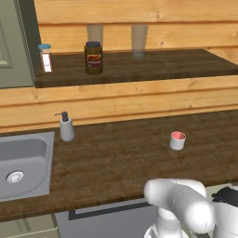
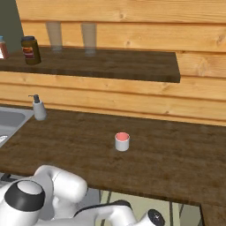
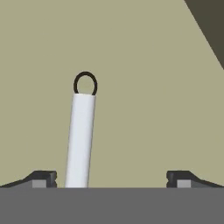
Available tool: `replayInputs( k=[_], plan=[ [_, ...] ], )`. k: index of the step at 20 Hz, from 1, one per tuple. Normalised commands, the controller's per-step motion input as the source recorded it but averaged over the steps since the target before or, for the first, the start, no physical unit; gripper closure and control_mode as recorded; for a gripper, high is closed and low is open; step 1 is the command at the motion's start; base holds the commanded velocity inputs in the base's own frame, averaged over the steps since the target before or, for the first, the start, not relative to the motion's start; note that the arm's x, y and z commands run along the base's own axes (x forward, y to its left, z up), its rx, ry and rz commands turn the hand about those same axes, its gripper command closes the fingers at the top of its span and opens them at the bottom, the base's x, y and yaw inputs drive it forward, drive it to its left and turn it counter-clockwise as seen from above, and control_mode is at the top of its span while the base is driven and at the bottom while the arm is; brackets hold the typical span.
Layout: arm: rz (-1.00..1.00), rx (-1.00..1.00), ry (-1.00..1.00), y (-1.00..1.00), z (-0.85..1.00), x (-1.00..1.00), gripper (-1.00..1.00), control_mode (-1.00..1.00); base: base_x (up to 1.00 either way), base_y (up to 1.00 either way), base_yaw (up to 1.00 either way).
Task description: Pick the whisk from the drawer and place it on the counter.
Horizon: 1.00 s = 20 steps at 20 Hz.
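Observation:
The whisk [image 3: 81, 135] lies on the pale beige floor of the drawer [image 3: 148, 83]; in the hand view I see its straight light handle ending in a small dark ring, while its wire end is cut off at the bottom. My gripper [image 3: 111, 179] hovers over it, open, with the handle between the fingertips [image 3: 43, 178] and closer to the left one, touching neither. The counter [image 1: 116, 160] [image 2: 176, 163] is the broad dark wood top above; my arm bends down in front of it.
On the counter stand a soap bottle [image 1: 66, 128] [image 2: 39, 109] beside the steel sink [image 1: 23, 162] and a small red-and-white cup [image 1: 177, 140] [image 2: 122, 141]. A higher shelf [image 1: 139, 67] carries jars and glasses. A dark corner [image 3: 210, 22] borders the drawer floor.

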Motion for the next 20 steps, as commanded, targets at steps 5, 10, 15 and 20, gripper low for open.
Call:
replayInputs(
  k=[5, 10, 15, 20],
  plan=[
    [-0.03, -0.04, 0.0, -0.11, -0.2, 0.0, -1.0, -1.0, 0.0, 0.0, 0.0],
    [-0.04, 0.0, 0.0, -0.27, -0.15, 0.0, -1.0, -1.0, 0.0, 0.0, 0.0],
    [0.0, 0.0, 0.01, -0.09, -0.13, 0.0, 1.0, -1.0, 0.0, 0.0, 0.0],
    [0.0, 0.0, 0.0, 0.0, -0.04, -0.02, 1.0, -1.0, 0.0, 0.0, 0.0]
  ],
)
